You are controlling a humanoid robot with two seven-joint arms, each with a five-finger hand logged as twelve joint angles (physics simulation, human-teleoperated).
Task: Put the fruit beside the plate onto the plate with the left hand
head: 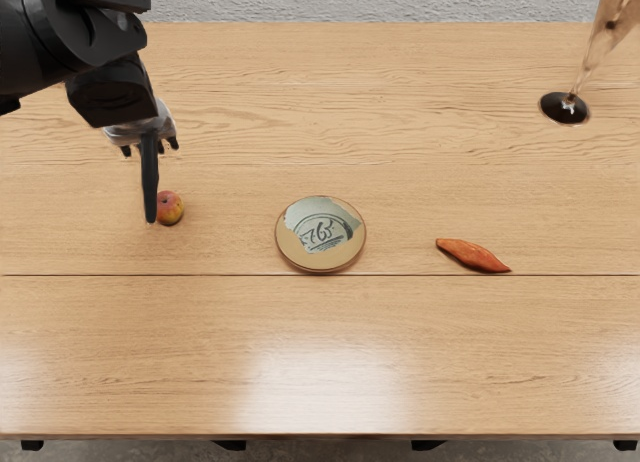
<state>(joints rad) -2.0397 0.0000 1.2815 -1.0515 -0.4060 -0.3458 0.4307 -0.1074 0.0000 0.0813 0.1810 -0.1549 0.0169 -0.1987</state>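
Note:
A small red and yellow fruit (pixel 170 208) lies on the wooden table, left of a small round plate (pixel 320 234) with a dark pattern in its middle. My left hand (pixel 148 172) hangs just above and to the left of the fruit. One long dark finger (pixel 150 187) points straight down and its tip stands against the fruit's left side; the other fingers are curled up short. Nothing is held. The right arm is out of view.
An orange-red elongated object (pixel 473 255), like a sweet potato, lies right of the plate. A glass with a dark round base (pixel 565 107) stands at the far right back. The table's front edge runs along the bottom.

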